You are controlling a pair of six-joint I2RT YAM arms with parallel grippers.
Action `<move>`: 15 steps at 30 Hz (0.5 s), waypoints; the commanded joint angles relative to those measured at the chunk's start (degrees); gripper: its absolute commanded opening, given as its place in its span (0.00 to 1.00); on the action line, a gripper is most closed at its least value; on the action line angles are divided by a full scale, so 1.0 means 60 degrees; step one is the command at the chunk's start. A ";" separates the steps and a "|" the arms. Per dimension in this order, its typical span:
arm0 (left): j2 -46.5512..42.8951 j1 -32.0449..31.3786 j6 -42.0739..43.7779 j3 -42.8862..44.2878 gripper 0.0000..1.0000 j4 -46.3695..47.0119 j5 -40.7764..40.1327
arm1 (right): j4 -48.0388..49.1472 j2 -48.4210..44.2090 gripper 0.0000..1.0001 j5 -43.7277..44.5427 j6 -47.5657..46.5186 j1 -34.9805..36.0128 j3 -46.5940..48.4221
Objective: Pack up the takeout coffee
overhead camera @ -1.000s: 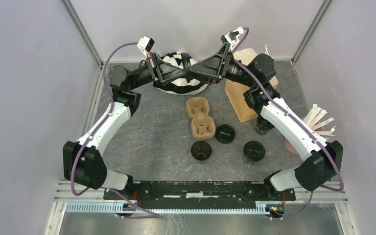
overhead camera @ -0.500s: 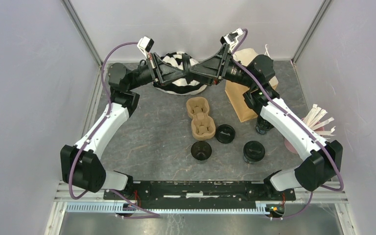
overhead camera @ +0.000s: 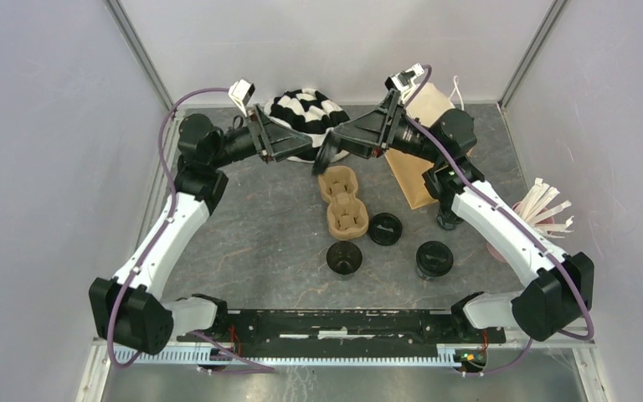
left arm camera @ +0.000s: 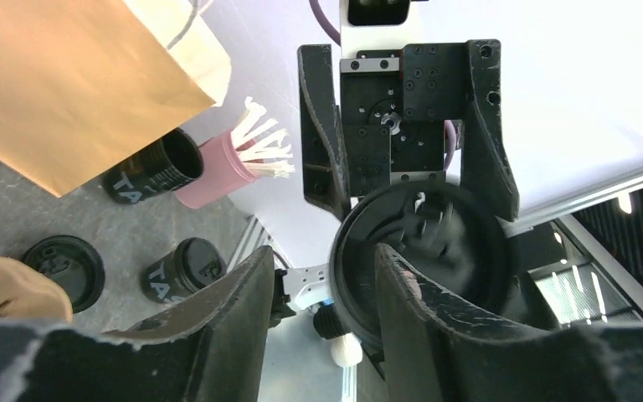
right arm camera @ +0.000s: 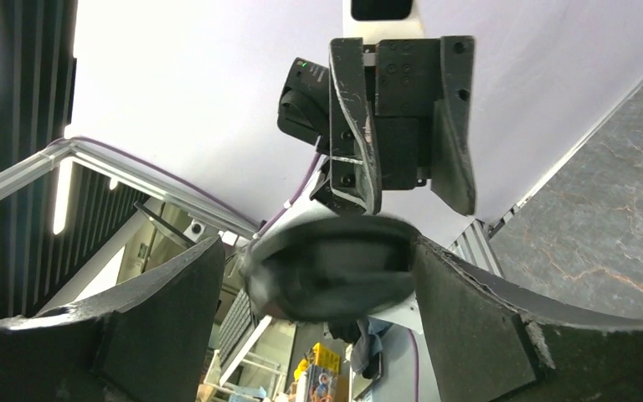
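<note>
Left gripper point(overhead camera: 300, 146) is raised at far centre-left and points right, overlapping the black-and-white striped bundle point(overhead camera: 306, 109) in the top view. Its fingers point(left arm camera: 218, 335) are parted with nothing gripped. Right gripper point(overhead camera: 328, 152) is just right of it, nose to nose, pointing left. Its fingers point(right arm camera: 159, 327) are spread wide, with a black lid point(left arm camera: 423, 260) in the gap, off the table. The lid is blurred in both wrist views, so I can't tell if right has it clamped or it just sits between the pads. Brown two-cup carrier point(overhead camera: 342, 199) is mid-table, below both grippers in the top view. All the coffee cups are on the table. Open cup point(overhead camera: 344, 258) is just near of the carrier and loose black lid point(overhead camera: 385, 229) is just right of the carrier's near end. Lidded cup point(overhead camera: 434, 260) is further right. Second open cup point(left arm camera: 155, 172), no lid on it, is mostly hidden behind the right arm from above. Brown paper bag point(overhead camera: 410, 172) is at far right, partly behind that arm. Pink cup point(left arm camera: 218, 172) with white sticks is just beside the second open cup, rightmost.
</note>
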 commanded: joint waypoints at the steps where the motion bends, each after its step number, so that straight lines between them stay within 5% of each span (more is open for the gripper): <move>1: -0.0413 0.0091 0.0317 -0.0476 0.53 -0.0301 -0.0319 | 0.0502 -0.0252 0.86 -0.0182 -0.0153 -0.0110 -0.0162; 6: -0.0746 0.0112 0.0559 -0.0565 0.52 -0.1178 -0.0914 | -0.0046 -0.0041 0.85 -0.0047 -0.0599 -0.0085 0.0120; 10: -0.0242 0.0192 0.4386 0.1521 0.73 -0.7775 -0.3489 | -0.3008 0.0018 0.84 0.0282 -0.3499 -0.0127 0.0091; 15: -0.0018 0.0181 0.5933 0.1831 0.83 -1.1600 -0.6043 | -0.7737 0.0157 0.85 0.1924 -0.7784 -0.0131 0.0882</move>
